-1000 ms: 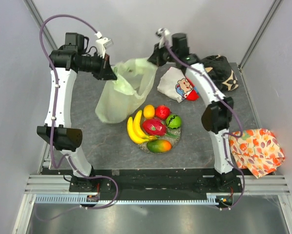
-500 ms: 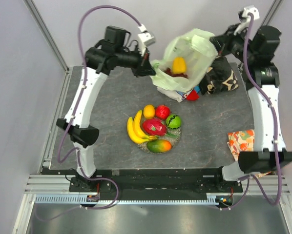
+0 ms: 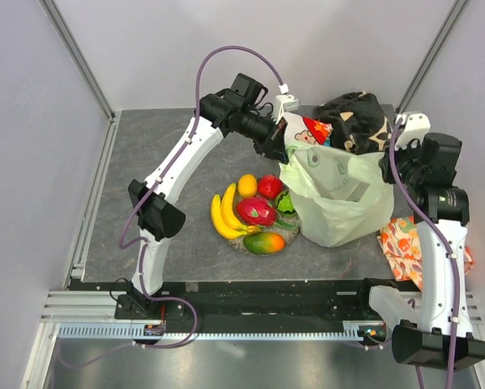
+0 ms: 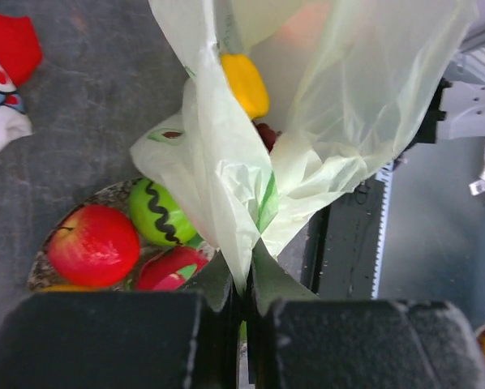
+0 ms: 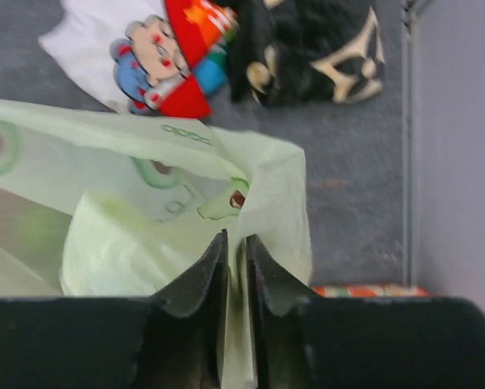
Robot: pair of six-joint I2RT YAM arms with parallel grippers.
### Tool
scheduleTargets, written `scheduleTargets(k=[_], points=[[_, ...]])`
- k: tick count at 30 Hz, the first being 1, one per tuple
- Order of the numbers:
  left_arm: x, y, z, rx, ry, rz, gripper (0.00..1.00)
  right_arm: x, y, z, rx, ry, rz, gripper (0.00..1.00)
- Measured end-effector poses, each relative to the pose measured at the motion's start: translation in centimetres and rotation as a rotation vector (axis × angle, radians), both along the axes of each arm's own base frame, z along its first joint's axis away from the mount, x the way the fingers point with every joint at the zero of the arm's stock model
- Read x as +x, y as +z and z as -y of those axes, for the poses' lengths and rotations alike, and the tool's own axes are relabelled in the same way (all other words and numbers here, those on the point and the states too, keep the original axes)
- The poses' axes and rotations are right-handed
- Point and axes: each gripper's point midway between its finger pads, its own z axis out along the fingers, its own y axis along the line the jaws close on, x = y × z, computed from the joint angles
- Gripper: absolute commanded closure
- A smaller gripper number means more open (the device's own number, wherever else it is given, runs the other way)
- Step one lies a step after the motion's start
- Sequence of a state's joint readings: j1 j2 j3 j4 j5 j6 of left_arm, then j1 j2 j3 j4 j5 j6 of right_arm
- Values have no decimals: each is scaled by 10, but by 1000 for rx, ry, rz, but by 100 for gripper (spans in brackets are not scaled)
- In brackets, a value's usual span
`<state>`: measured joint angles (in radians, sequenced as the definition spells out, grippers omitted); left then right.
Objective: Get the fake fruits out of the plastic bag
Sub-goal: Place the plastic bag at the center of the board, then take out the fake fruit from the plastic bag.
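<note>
The pale green plastic bag (image 3: 340,194) hangs between my two grippers, right of the round dish (image 3: 239,242). My left gripper (image 3: 281,151) is shut on the bag's left rim, and in the left wrist view (image 4: 249,284) its jaws pinch the film. My right gripper (image 3: 386,166) is starting to open on the right rim (image 5: 236,247). Inside the bag (image 4: 332,97) lie a yellow pepper (image 4: 244,83) and dark grapes (image 4: 265,134). The dish holds bananas (image 3: 223,212), a dragon fruit (image 3: 256,211), an apple (image 3: 269,186), an orange (image 3: 247,185), a mango (image 3: 264,241) and a small watermelon (image 3: 285,201).
A white cartoon-printed cloth (image 5: 149,44) and a black patterned cloth (image 3: 356,117) lie at the back right behind the bag. An orange leaf-patterned cloth (image 3: 401,239) lies at the right edge under my right arm. Grey walls enclose the table.
Both arms have carried the bag from the back of the table, first rightward and up, then down to the right of the dish. The fruits on the dish have not moved.
</note>
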<state>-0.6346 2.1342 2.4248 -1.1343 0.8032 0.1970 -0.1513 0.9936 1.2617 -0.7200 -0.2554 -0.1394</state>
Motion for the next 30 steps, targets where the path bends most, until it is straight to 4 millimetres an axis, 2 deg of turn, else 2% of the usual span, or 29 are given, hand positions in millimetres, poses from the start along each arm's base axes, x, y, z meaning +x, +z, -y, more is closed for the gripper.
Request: scheduleTargets(k=[2, 4, 5, 6, 7, 9, 10, 12, 14, 16, 17, 19, 21, 24, 27, 30], points=[[-7, -1, 1, -10, -24, -35, 98, -11, -15, 14, -62, -56, -53, 28], [-14, -1, 3, -23, -47, -62, 98, -20, -20, 28, -120, -100, -108, 22], [-17, -2, 4, -26, -59, -75, 98, -22, -15, 32, -140, -107, -126, 22], [-21, -5, 5, -27, -72, -93, 98, -22, -2, 34, -157, -104, -130, 25], [-26, -9, 6, -25, -85, -114, 98, -18, 18, 34, -168, -87, -108, 28], [-34, -17, 8, -10, -102, -149, 98, -6, 72, 28, -186, -33, 5, 40], [-39, -23, 9, 2, -109, -168, 98, -3, 107, 19, -189, 17, 84, 45], [-47, -31, 11, 16, -124, -196, 98, -2, 151, -1, -183, 125, 206, 57], [-57, -41, 9, 38, -137, -238, 98, -9, 155, -26, -163, 248, 226, 60], [-65, -51, 6, 62, -142, -272, 98, -15, 130, -49, -137, 368, 171, 60], [-70, -57, 3, 78, -143, -294, 98, -18, 106, -60, -120, 432, 113, 62], [-75, -66, -2, 104, -139, -326, 98, -25, 44, -74, -78, 526, -59, 62], [-77, -73, -5, 125, -131, -338, 98, -34, -21, -76, -38, 575, -250, 66], [-77, -80, -12, 159, -114, -316, 99, -58, -98, -73, 3, 600, -490, 67], [-84, -80, -24, 185, -109, -291, 98, -89, -141, -66, -19, 616, -608, 69], [-92, -82, -36, 214, -103, -279, 98, -108, -152, -51, -121, 612, -623, 65]])
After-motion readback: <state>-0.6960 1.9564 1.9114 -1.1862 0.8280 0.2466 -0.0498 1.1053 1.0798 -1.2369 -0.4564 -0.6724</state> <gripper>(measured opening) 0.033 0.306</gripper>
